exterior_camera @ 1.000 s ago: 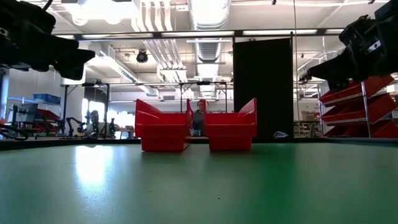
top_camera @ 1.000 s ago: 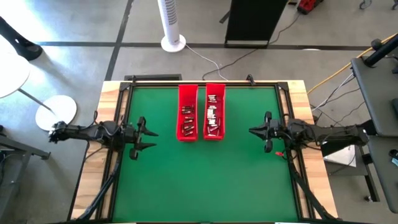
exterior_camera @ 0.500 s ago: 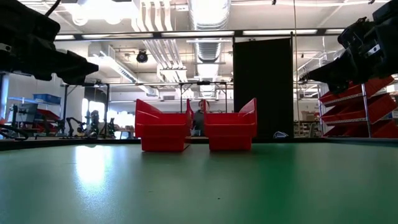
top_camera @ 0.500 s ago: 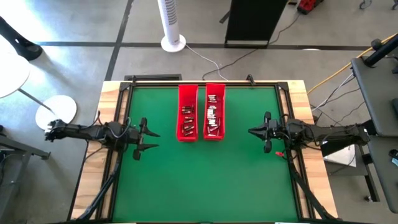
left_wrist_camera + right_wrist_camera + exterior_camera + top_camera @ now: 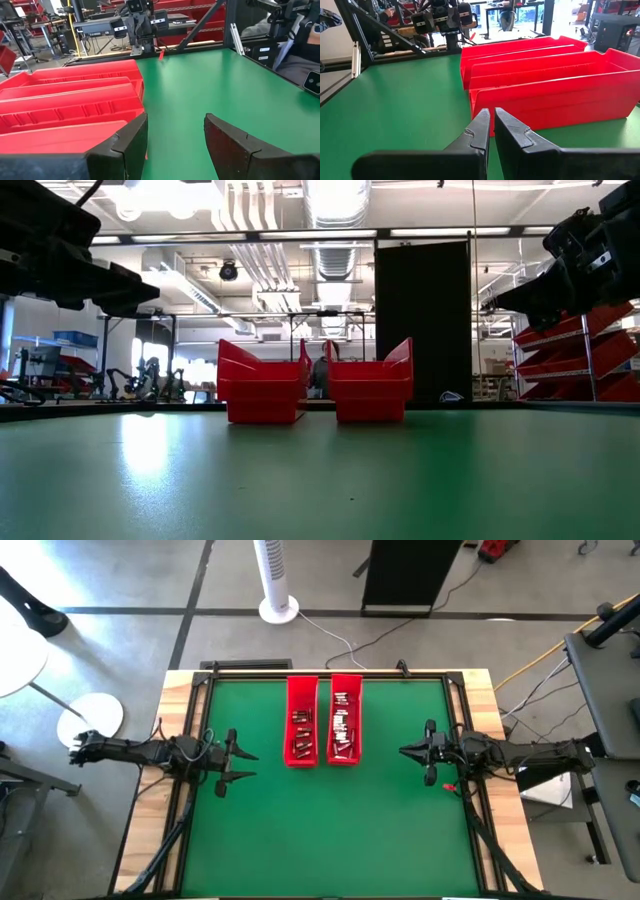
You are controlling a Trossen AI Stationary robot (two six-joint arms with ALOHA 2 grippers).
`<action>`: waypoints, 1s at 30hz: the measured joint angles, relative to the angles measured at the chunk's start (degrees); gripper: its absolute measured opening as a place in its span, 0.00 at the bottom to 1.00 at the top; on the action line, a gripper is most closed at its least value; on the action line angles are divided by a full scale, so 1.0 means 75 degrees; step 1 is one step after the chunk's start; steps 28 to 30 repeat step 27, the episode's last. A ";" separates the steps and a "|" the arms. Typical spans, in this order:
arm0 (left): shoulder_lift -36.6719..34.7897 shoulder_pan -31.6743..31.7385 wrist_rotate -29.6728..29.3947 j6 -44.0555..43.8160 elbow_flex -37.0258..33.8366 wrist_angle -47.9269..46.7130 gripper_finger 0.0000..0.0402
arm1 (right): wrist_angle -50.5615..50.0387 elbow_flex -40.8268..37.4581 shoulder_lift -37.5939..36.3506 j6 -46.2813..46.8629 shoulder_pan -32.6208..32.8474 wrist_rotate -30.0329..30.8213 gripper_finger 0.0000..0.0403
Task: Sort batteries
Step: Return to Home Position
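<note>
- the left end effector (image 5: 245, 764) hovers above its own side of the green worktop (image 5: 330, 830), its fingers (image 5: 127, 142) partly open with nothing between them.
- ahead of it, a little toward the far edge, lies the first red tray (image 5: 301, 687); a small cluster of batteries (image 5: 301, 730) sits inside.
- just beside that, on the side away from this end effector, lies the second red tray (image 5: 346, 681), holding a fuller scatter of batteries.
- the right end effector (image 5: 403, 751) faces the second tray from the opposite side, well apart from it. its fingers are pressed together and empty.
- i can make out no loose battery on the worktop, so the sorting looks finished; the step in hand appears to be parking both arms.
- the next move probably calls only for settling each arm at rest on its own side, away from the trays.
- nothing stands between either end effector and its edge of the worktop; beyond the far edge, a white tower fan (image 5: 276, 580) and a black cabinet (image 5: 405, 575) stand clear of both arms.
</note>
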 joint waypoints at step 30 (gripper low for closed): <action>0.0079 0.0000 0.0038 0.0000 0.0015 0.0035 0.43 | 0.0003 0.0000 0.0000 0.0000 0.0000 -0.0003 0.04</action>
